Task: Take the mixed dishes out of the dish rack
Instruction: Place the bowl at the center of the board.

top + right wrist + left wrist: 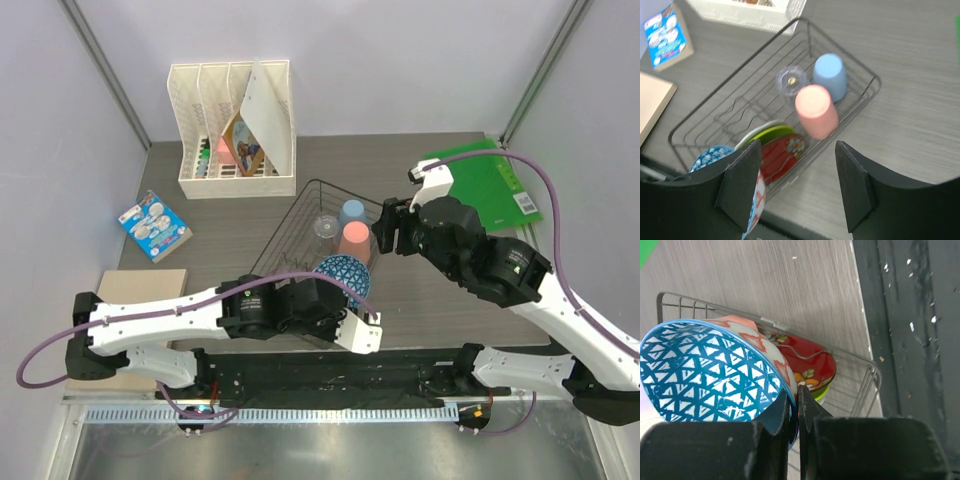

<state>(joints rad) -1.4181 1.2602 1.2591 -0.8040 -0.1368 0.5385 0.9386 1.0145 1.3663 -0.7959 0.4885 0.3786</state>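
The black wire dish rack (290,215) stands mid-table. My left gripper (795,401) is shut on the rim of the small blue patterned bowl (705,375) at the rack's near end; in the top view the bowl (345,272) sits by that gripper (338,298). Behind the bowl a red patterned plate (810,362) leans on a green-rimmed plate (767,136) and a white plate (751,137). The pink cup (815,111), upside down, and a clear glass tumbler (791,82) stand at the far end. My right gripper (797,185) is open and empty above the rack's right side (385,228).
A light blue cup (830,75) stands upside down next to the pink cup. A white slotted file organizer (235,130) stands at the back left. A green folder (490,180) lies back right. A blue packet (155,225) and a tan board (140,295) lie at the left.
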